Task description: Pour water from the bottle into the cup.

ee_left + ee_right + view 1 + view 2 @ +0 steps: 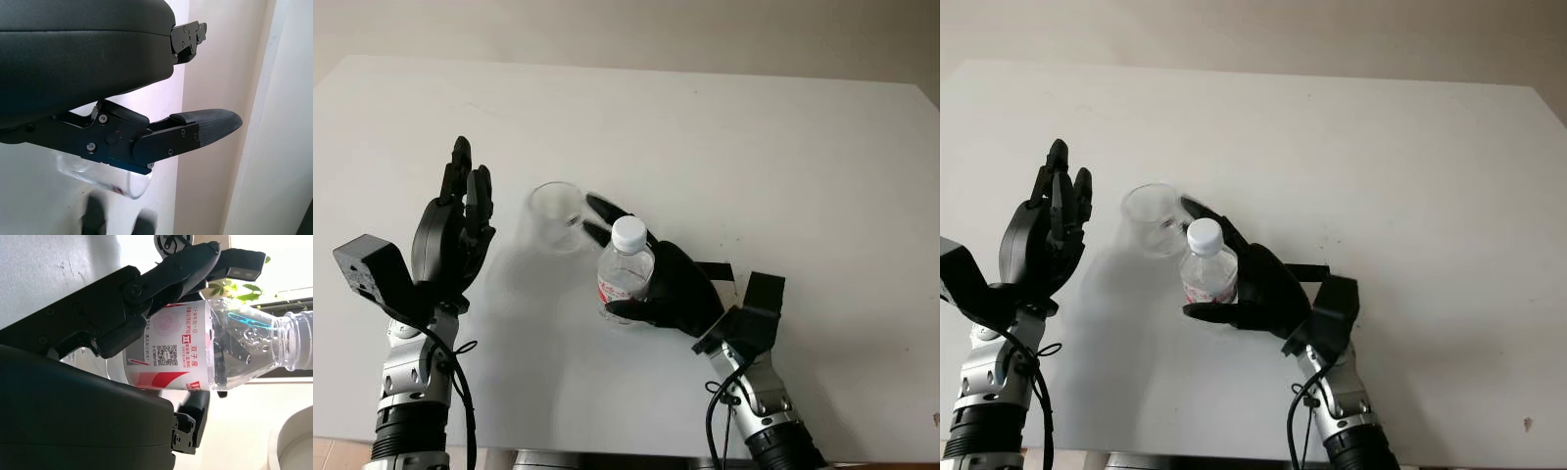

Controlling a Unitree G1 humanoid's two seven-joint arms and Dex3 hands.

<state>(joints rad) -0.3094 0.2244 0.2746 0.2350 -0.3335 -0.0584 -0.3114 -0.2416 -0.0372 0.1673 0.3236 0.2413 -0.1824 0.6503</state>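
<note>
Surface: a plain white table (pixel 754 147) fills the head views, with a beige wall band along its far edge.
Bottle: a small clear plastic bottle (pixel 626 274) with a white cap (pixel 628 233) and a red-and-white label stands roughly upright near the table's middle; the cap is on.
Right hand: the right hand (pixel 651 279) comes in from the bottom right and is starting to close around the bottle, still open, fingers stretched out past it on one side and the thumb on the other. In the right wrist view the still-open hand partly covers the printed label and droplets show inside the clear upper part of the bottle (pixel 205 352).
Cup: a clear, empty-looking cup (pixel 556 216) stands on the table just beyond and to the left of the bottle, close to the right hand's fingertips; whether they touch cannot be told.
Left hand: the left hand (pixel 455 230) is raised to the left of the cup, open and holding nothing, apart from the cup.
</note>
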